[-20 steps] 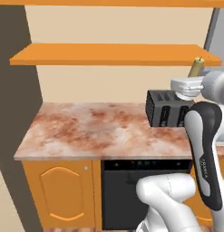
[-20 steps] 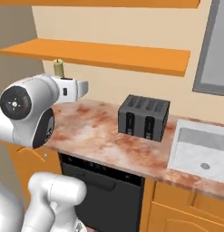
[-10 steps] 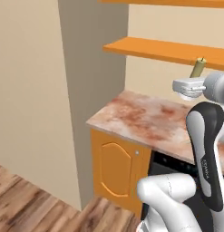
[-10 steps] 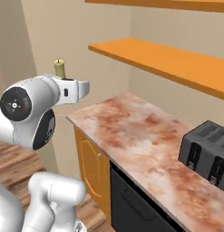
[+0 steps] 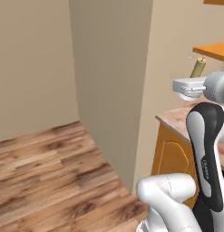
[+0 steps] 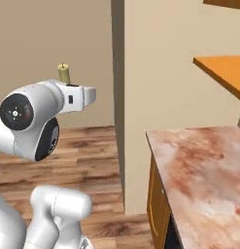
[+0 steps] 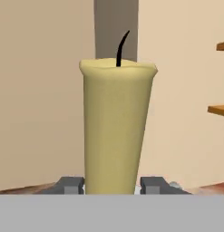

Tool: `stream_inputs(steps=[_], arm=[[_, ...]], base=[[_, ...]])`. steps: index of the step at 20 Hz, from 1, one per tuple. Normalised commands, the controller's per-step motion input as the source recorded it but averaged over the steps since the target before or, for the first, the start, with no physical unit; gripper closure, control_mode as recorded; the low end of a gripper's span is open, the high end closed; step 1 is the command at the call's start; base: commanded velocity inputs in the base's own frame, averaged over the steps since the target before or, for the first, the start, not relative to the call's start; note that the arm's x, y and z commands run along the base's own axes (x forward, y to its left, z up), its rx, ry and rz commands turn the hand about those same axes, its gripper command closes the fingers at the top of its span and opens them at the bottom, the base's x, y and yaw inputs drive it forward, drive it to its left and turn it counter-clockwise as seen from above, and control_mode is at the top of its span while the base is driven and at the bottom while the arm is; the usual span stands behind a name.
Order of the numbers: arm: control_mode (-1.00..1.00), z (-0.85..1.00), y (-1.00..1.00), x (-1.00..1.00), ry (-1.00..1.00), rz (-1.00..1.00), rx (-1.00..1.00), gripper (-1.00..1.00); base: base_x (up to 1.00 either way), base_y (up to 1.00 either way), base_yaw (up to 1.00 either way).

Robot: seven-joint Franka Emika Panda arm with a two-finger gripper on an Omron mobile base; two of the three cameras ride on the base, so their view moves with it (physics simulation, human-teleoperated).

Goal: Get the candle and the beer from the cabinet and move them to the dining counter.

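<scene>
One item in hand — the short pale olive-yellow wax candle with its thin dark wick, upright and clamped at its base between the two small dark fingers of the white arm's gripper. In the left base view we see the same candle rising above the white hand, high over the arm's dark link; in the right base view it stands atop the hand, ahead of a beige wall.

Surroundings, as listed: a beige wall corner with a grey edge; a wood-plank floor beyond it; a reddish mottled marble table on an orange cupboard base at the right; the edge of an orange wooden shelf board of the cabinet above it. We see no dark brown beer bottle and no long dining island from here.

Step in hand, by our judgement: carriage of the first of two items toward the dining counter — the candle is out of the cabinet and clear of any surface.

Next move calls for: bringing the dining counter into view, keeping the candle upright and the grip firm, then lowering it onto a bare patch of the top before parting the fingers. The beer remains to be fetched.
</scene>
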Motion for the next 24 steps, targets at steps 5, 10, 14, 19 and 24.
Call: stream_inputs(steps=[5, 10, 14, 19, 24], arm=[[1.0, 0.0, 0.0, 0.0, 0.0, 0.0, 0.0, 1.0], [1.0, 0.0, 0.0, 0.0, 0.0, 0.0, 0.0, 1.0], [1.0, 0.0, 0.0, 0.0, 0.0, 0.0, 0.0, 1.0], [1.0, 0.0, 0.0, 0.0, 0.0, 0.0, 0.0, 1.0], [1.0, 0.0, 0.0, 0.0, 0.0, 0.0, 0.0, 1.0]], base=[[0.0, -0.02, 0.89], [0.0, -0.01, 0.86], [0.0, -0.03, 0.86], [0.0, -0.02, 0.84], [0.07, -0.1, 0.76]])
